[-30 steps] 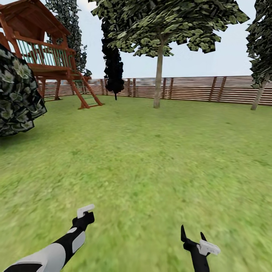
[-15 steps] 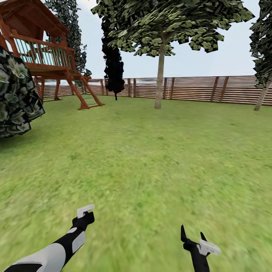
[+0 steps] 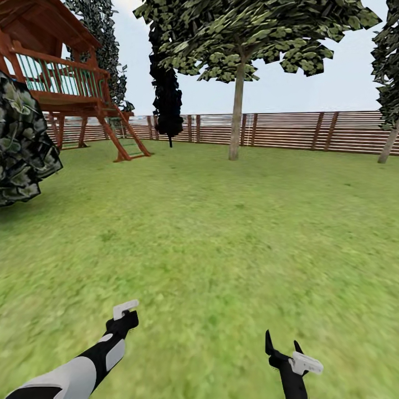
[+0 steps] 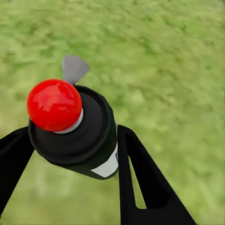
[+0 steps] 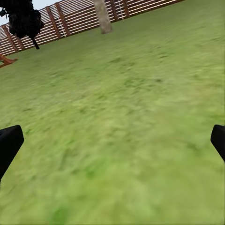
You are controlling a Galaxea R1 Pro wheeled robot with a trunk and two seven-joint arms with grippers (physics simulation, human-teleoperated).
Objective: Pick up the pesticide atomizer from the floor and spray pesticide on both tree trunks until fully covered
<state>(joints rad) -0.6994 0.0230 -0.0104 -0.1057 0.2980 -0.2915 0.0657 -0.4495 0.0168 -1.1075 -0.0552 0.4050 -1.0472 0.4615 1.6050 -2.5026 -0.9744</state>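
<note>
In the left wrist view my left gripper [image 4: 70, 136] is shut on the pesticide atomizer [image 4: 79, 136], a black bottle with a white label, a red cap and a grey trigger, held over the grass floor [image 3: 210, 238]. In the head view the left gripper [image 3: 127, 317] sits low at the left and my right gripper [image 3: 282, 346] low at the right, open and with nothing in it, its fingers [image 5: 9, 145] spread wide. One tree trunk [image 3: 236, 116] stands far ahead by the fence, also seen as the tree trunk [image 5: 102, 16]. A second trunk [image 3: 388, 147] leans at the right edge.
A brown slat fence [image 3: 288, 130] closes the far side of the lawn. A wooden playhouse on stilts [image 3: 61, 72] with a ladder stands at the far left, a black conifer [image 3: 166, 94] beside it, and a dark leafy bush [image 3: 22, 144] at the left edge.
The whole head view has shifted: trees and fence have slid slightly to the right and the bush to the left, so the camera has moved. Both arms keep their pose.
</note>
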